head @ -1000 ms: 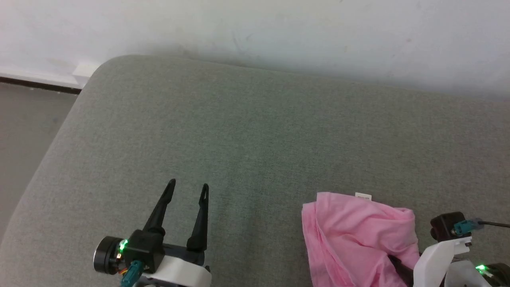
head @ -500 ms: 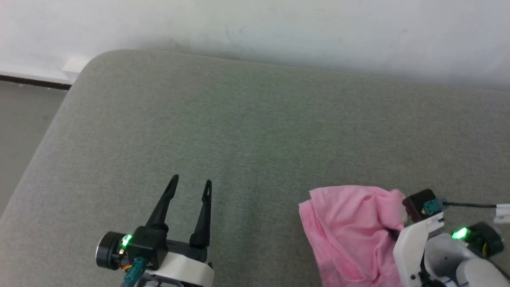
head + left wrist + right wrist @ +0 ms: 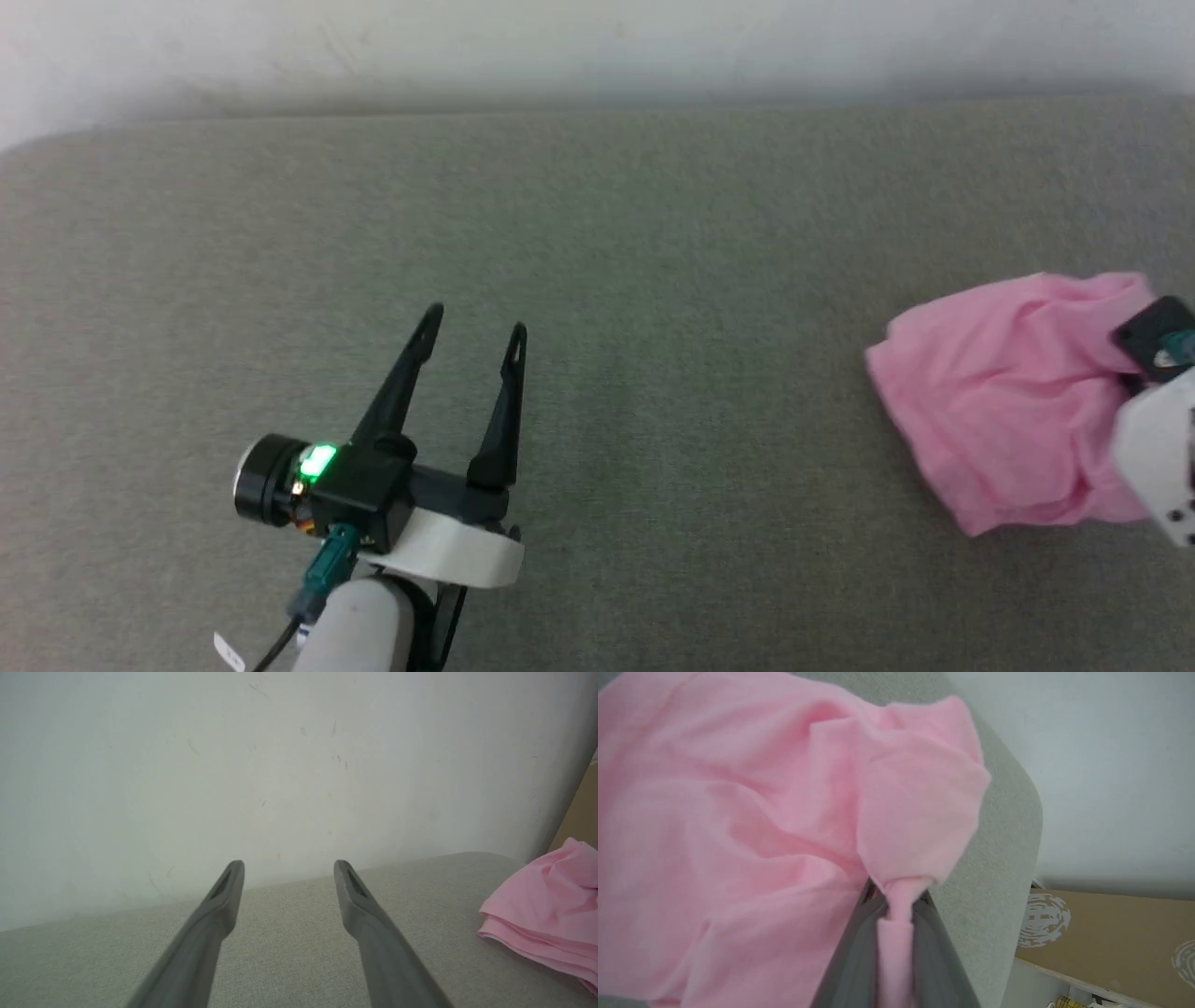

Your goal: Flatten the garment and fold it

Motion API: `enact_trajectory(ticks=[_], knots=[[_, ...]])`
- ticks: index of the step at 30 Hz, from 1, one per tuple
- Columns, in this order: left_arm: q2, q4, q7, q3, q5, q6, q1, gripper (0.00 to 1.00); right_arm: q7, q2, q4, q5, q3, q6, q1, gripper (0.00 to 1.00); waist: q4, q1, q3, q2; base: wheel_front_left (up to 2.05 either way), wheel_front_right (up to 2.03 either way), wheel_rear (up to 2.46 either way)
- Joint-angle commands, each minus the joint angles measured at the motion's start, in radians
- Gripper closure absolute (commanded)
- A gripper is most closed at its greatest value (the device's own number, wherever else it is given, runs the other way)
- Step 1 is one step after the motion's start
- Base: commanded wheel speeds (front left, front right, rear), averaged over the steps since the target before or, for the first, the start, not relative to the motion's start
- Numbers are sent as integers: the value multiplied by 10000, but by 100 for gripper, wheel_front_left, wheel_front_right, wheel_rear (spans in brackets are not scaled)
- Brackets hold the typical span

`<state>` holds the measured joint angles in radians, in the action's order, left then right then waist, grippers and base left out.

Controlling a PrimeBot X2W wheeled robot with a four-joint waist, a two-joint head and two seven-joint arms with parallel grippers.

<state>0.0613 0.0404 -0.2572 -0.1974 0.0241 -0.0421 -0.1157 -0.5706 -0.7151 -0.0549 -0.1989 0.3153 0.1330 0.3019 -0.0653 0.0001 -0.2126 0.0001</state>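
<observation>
One crumpled pair of pink shorts point(image 3: 999, 401); my right claw point(image 3: 899, 892) pinches a fold, my left claw point(image 3: 476, 322) gapes wide.

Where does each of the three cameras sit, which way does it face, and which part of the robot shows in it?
Head view: on the head, looking down at the grey cushion; open left hand lower left, garment at right.
Left wrist view: along the left hand's fingers, toward the white wall.
Right wrist view: along the right hand, shut on the garment.
Shared: all three show garment and cushion.
</observation>
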Motion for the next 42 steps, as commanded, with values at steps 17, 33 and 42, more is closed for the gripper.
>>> enact_trajectory(ticks=[17, 33, 42], knots=[[244, 220, -46, -395, -302, -237, -1995, 0, 3998, -2726, -5142, 8, -1159, -23, 1052, 100, -472, -1, -3578, -1, 0, 0, 0], [318, 260, -46, -508, -206, -5, -1989, 0, 5268, -2184, -8440, 1546, -2806, -23, 2426, 0, -197, -1, -3259, -1, 0, 0, 0], [319, -71, -46, -270, 98, 144, -1189, 0, 6245, -1451, -7954, 2005, -3110, -23, 3581, 0, -548, -1, -1231, -1, 0, 0, 0]])
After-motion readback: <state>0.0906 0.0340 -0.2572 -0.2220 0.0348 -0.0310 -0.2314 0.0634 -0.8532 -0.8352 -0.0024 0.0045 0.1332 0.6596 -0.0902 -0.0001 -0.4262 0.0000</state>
